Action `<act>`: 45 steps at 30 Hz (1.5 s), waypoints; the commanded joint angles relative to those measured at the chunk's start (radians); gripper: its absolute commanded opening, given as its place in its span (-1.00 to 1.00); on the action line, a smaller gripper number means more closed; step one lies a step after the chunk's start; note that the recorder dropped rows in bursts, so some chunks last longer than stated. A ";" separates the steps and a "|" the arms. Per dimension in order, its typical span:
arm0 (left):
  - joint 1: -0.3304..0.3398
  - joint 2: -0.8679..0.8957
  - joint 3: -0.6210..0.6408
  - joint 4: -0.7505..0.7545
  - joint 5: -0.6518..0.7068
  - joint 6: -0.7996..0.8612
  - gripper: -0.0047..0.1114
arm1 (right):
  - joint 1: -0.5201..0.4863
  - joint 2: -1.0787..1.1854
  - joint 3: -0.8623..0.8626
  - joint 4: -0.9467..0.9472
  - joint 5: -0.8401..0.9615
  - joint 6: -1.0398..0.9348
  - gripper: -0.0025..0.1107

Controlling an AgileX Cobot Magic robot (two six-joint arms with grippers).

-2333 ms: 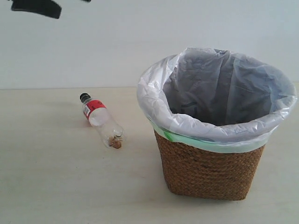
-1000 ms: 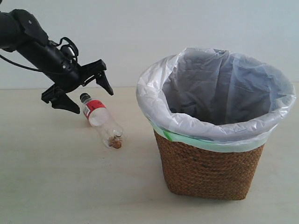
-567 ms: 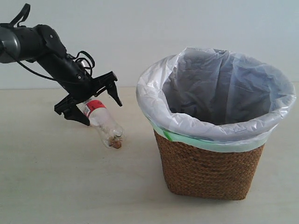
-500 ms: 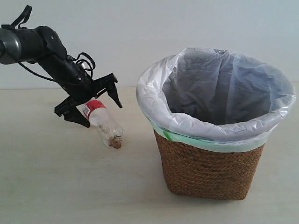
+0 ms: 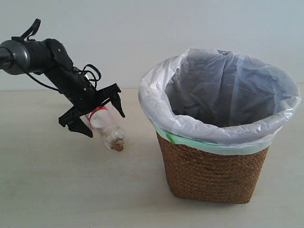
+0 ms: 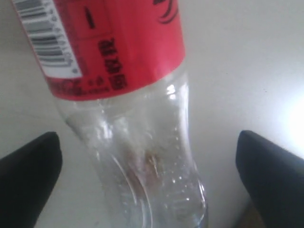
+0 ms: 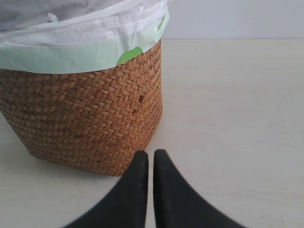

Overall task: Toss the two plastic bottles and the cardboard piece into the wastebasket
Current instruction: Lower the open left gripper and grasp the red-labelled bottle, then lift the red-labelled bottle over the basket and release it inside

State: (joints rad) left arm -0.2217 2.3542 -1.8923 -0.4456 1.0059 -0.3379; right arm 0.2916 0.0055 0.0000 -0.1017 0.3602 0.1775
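Straddling the red-label bottle [image 5: 108, 130], left jaws wide apart; right jaws together.

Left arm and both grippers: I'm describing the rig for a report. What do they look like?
The left arm is black with a glossy grey rounded segment and thin looped black cables. The left gripper and right gripper have plain black fingers tapering to points; no markings visible.
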 commanded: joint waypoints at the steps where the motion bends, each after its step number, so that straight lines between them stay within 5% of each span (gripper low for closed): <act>1: -0.008 0.018 -0.004 0.016 -0.011 -0.022 0.62 | -0.003 -0.005 0.000 -0.006 -0.003 -0.001 -0.96; 7: -0.008 0.045 -0.004 0.020 -0.014 -0.027 0.37 | -0.003 -0.005 0.000 -0.006 -0.003 -0.001 -0.96; 16: 0.008 0.030 -0.045 0.041 0.033 0.109 -0.85 | -0.003 -0.005 0.000 -0.006 -0.003 -0.001 -0.96; 27: 0.016 -0.254 0.043 0.503 0.132 0.073 -0.85 | -0.003 -0.005 0.000 -0.006 -0.003 -0.001 -0.96; 37: 0.031 -0.662 0.370 0.510 0.036 0.120 -0.85 | -0.003 -0.005 0.000 -0.006 -0.003 -0.001 -0.96; 45: 0.040 -0.982 0.723 0.514 -0.207 0.103 -0.85 | -0.003 -0.005 0.000 -0.006 -0.003 -0.001 -0.96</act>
State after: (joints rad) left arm -0.1873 1.4561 -1.2680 0.0638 0.8660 -0.2261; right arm 0.2916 0.0055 0.0000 -0.1017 0.3602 0.1775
